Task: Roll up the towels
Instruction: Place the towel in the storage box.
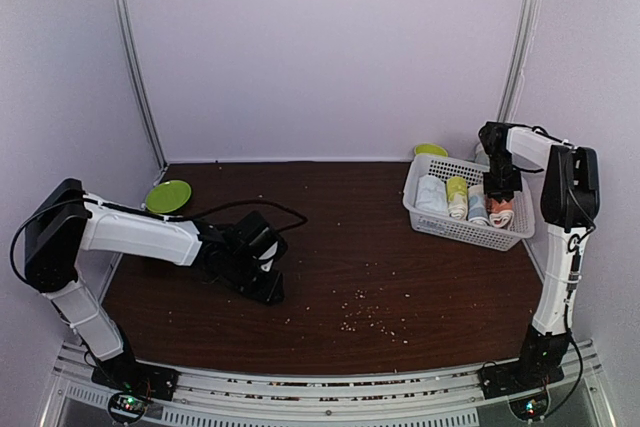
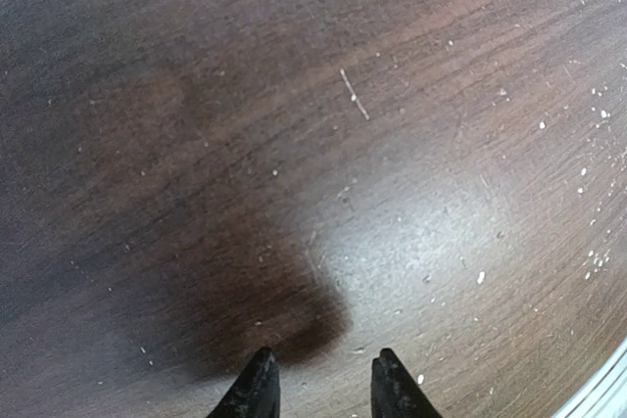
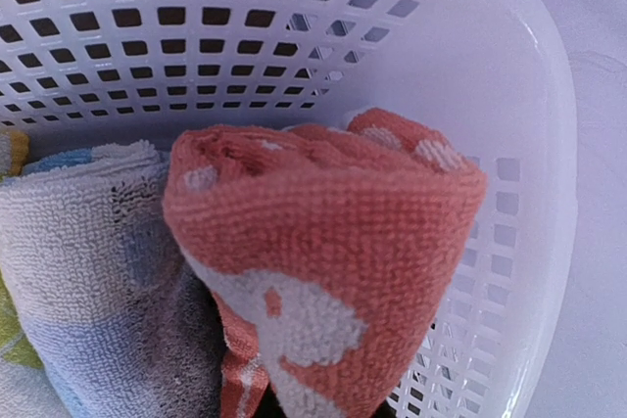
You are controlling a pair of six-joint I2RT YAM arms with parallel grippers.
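Lying parallel: orange towel (image 3: 333, 242), blue towel (image 3: 88, 271)

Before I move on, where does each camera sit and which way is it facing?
Top external: above and behind the bases, looking down on the table; both arms show, left gripper, right gripper.
Left wrist: low over bare table, facing down; its two fingertips show, apart.
Right wrist: inside the white basket, facing the orange towel; its fingers are hidden.
Shared: top external and right wrist both show the white basket and orange towel.
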